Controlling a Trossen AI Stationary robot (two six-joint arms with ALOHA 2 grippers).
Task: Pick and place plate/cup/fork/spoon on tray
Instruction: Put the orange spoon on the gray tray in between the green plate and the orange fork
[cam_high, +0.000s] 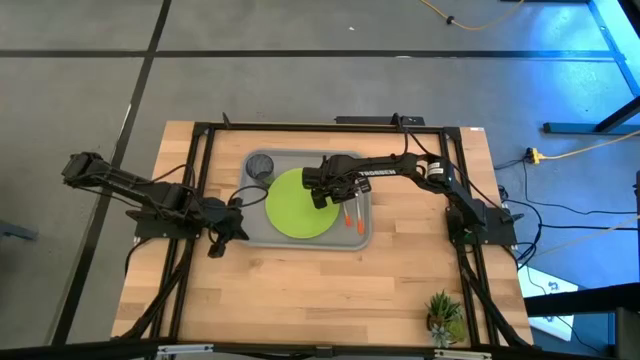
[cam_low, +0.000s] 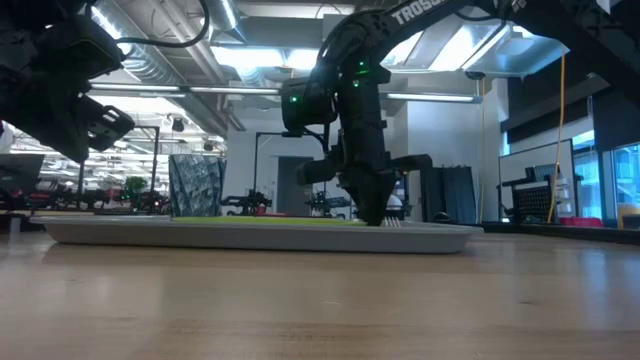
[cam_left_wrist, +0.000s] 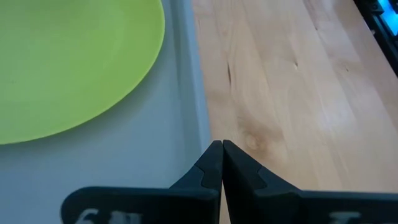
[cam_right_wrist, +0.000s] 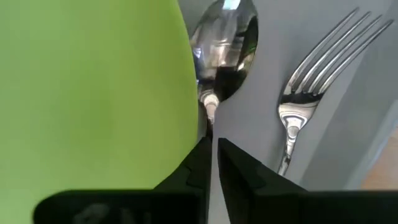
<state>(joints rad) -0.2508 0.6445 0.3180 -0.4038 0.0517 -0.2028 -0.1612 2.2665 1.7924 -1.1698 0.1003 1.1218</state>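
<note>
The grey tray lies mid-table. On it rest the lime-green plate, the dark cup at its far left corner, and the spoon and fork side by side right of the plate, orange handles toward the near edge. My right gripper points straight down at the spoon's neck, fingers a narrow gap apart, tips down at the tray. My left gripper hangs shut and empty above the tray's near left corner. My right gripper comes from above with its fingers on either side of the spoon's neck, just behind the bowl. The spoon lies flat on the tray against the plate's rim. I cannot tell whether the fingers touch the neck.
A small potted plant stands at the table's near right corner. Bare wood lies along the near side of the tray. A dark frame rail runs along the far edge.
</note>
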